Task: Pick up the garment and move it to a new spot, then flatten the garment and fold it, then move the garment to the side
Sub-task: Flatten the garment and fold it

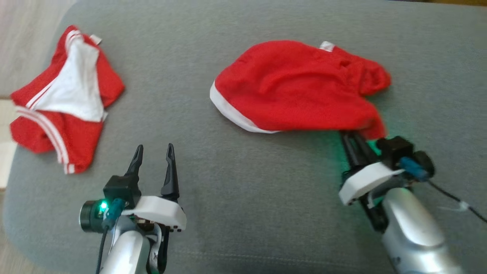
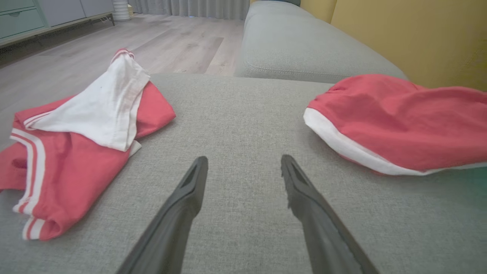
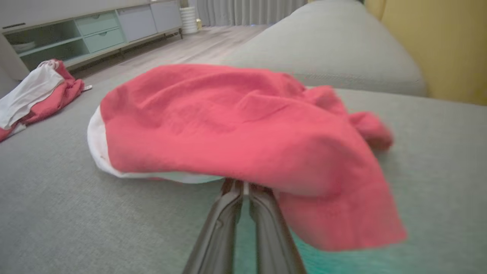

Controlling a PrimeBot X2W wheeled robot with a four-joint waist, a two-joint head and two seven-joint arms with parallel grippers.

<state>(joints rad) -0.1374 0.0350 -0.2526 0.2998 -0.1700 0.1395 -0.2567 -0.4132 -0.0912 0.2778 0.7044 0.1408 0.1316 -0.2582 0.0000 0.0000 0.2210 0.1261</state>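
Upper left, another piece of red clothing [image 1: 76, 133] sat crumpled on the sofa [image 1: 243, 190]. The left gripper [image 1: 155, 148], lower left, gaped wide, empty. The garment [image 1: 296, 87] lay centre-right, with the right gripper [image 3: 243, 188] pinched shut on its near edge. Quick pinch, I'd say: next needs a short pull and release.

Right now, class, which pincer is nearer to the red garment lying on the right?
The right pincer: it is shut on the near edge of that red garment. The left pincer stands open over bare cushion, well apart, to its left.
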